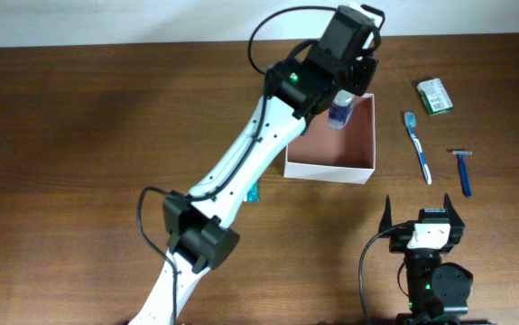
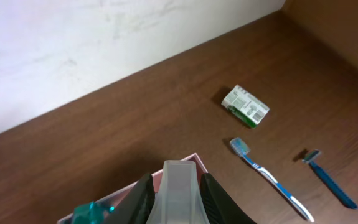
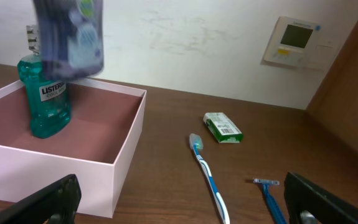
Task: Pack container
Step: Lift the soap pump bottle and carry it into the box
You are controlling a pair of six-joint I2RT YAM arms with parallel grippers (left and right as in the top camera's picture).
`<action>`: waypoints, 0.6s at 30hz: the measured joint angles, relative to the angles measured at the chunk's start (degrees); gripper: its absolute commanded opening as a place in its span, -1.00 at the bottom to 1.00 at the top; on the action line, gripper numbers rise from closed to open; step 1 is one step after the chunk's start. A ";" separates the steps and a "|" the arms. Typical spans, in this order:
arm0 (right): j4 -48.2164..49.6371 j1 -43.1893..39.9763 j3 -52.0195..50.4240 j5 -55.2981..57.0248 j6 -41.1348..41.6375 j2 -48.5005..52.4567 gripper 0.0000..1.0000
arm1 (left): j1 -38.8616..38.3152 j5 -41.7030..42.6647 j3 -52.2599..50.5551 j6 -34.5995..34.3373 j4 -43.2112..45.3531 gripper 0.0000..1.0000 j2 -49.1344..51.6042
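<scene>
teal mouthwash bottle (image 3: 47, 106) stands inside container (image 3: 54, 168)

A dark brown wooden desk (image 1: 60, 135) fills nearly the whole overhead view. Its grain runs lengthwise and its top carries a dull sheen under soft, even light. Along its far edge stands a white wall (image 2: 73, 43), matt and plain, marked with faint grey scuffs and smudges. A small pale control panel (image 3: 296, 41) with a little screen is mounted on that wall, near its right end. There the wall meets a brown wooden side panel (image 3: 353, 99), which rises from the desk's right side. Shadows on the desk are faint and soft-edged.
</scene>
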 measured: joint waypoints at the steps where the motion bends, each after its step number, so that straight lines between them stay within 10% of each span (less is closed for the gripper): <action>1: 0.00 0.00 0.00 -0.02 0.00 0.00 0.98 | 0.00 0.00 0.00 0.00 0.52 -0.49 0.83; 18: 0.00 0.00 0.00 -0.02 0.00 0.00 0.97 | 0.28 -1.38 -0.07 0.00 2.62 -0.49 7.85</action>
